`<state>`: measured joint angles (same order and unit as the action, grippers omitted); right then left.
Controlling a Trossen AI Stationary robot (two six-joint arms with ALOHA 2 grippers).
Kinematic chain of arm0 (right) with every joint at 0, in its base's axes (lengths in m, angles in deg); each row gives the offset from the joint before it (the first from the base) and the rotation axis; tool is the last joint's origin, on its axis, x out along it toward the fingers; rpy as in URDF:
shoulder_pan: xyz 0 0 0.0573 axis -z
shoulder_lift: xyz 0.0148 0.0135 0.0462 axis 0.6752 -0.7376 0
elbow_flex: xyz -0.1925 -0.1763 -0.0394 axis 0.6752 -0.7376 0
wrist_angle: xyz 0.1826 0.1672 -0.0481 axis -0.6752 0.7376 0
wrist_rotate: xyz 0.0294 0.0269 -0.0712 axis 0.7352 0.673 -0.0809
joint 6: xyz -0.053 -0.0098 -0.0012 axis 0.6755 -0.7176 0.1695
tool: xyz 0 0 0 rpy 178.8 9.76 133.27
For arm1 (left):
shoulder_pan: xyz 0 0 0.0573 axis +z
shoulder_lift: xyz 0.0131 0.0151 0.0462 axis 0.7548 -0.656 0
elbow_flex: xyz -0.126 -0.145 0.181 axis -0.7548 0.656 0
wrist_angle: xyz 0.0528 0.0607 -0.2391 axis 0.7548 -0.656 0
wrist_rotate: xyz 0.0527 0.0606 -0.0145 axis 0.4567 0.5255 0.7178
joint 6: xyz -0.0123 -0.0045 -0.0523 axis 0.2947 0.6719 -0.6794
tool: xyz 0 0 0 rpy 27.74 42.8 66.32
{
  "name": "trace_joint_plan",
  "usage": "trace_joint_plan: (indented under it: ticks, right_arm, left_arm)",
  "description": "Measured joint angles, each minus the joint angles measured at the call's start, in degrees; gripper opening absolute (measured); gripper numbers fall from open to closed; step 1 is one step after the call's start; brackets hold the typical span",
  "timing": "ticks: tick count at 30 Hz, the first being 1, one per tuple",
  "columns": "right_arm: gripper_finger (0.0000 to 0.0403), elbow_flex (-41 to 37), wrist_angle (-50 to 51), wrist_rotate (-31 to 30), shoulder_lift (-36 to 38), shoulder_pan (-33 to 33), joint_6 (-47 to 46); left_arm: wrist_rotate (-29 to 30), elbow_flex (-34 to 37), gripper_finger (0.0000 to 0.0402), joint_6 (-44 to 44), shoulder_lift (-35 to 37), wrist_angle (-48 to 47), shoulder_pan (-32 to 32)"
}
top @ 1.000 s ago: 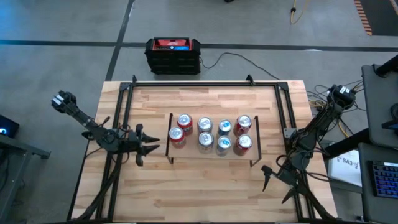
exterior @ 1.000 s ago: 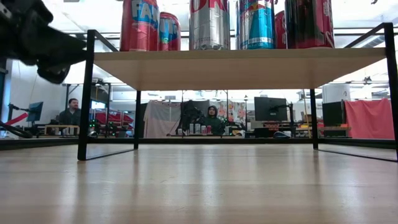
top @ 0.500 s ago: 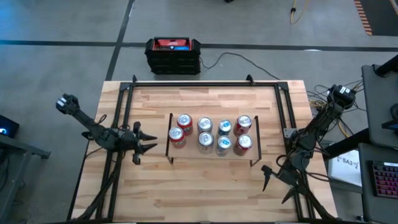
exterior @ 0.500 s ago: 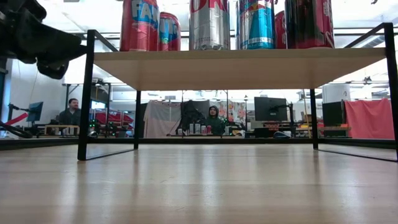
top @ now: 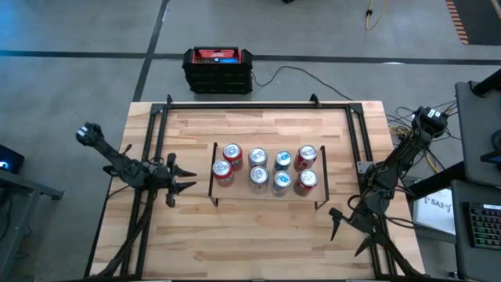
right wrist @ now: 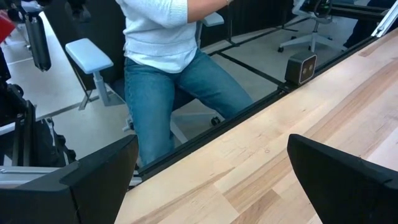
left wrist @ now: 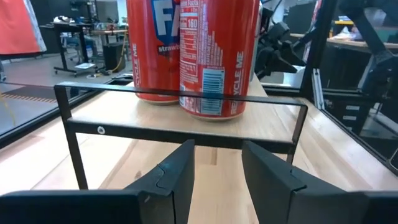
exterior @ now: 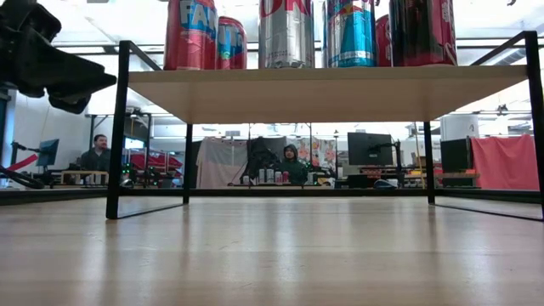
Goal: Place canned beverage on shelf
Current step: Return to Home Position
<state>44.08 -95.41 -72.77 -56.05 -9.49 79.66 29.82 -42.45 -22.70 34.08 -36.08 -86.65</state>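
Observation:
The shelf [top: 243, 197] stands mid-table on thin black legs and carries several cans in two rows, red, silver and blue ones [top: 222, 169] [exterior: 286, 34]. My left gripper [top: 188, 186] hovers level just off the shelf's left end, pointing at it. It is open, with a narrow gap [left wrist: 217, 165] and nothing between its fingers. In the left wrist view two red cans [left wrist: 217, 56] stand on the shelf board [left wrist: 186, 121] straight ahead. My right gripper [top: 338, 223] waits wide open at the near right [right wrist: 211, 165], holding nothing.
A black metal frame [top: 258, 105] runs around the tabletop. A black and red box [top: 218, 69] sits on the floor beyond the far edge. A person in jeans [right wrist: 168, 68] sits beside the table. Bare wood [top: 258, 243] lies in front of the shelf.
My left arm has folded back a little and its gripper has rolled slightly about its own axis, staying beside the shelf's left end with the same gap. The cans and my right arm have kept still.

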Motion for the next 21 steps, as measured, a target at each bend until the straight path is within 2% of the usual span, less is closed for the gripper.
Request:
trace_joint_plan:
  ticks: [11,21]
  right_arm:
    - [0.04,0.0,0.0,0.0,0.0,0.0,0.0]
    - [0.04,0.0,0.0,0.0,0.0,0.0,0.0]
  left_arm:
    - [0.0,0.0,0.0118,0.0,9.2,-0.7,0.0]
    - [0.1,-0.3,0.0118,0.0,8.8,-0.4,0.0]
